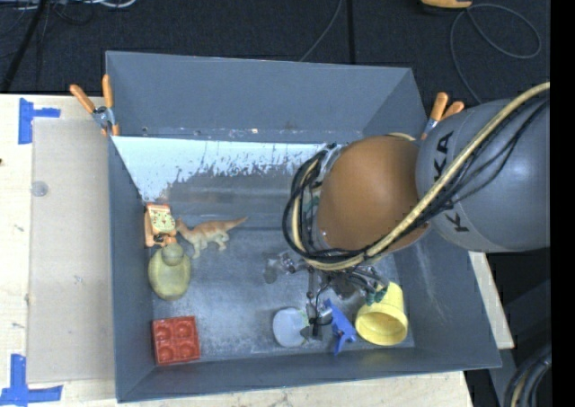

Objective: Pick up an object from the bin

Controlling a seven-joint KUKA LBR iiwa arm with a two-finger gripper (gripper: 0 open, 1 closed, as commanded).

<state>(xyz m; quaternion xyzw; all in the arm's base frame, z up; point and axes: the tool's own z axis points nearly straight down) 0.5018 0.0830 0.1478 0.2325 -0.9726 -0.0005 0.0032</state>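
Blue toy [341, 331], pale disc [286, 328] and yellow cup [384, 320] crowd the jaws at lower centre; their opening can't be told, and a grab might catch two.

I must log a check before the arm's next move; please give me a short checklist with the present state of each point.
1. The hand is down in the near right part of the bin: ok.
2. Single target under it: not ok; pale round disc, small blue toy and yellow cup lie close together there.
3. A thing already held: cannot tell.
4. Other things out of the way: ok; red brick, tan dinosaur and yellowish pear-shaped toy lie at the left.
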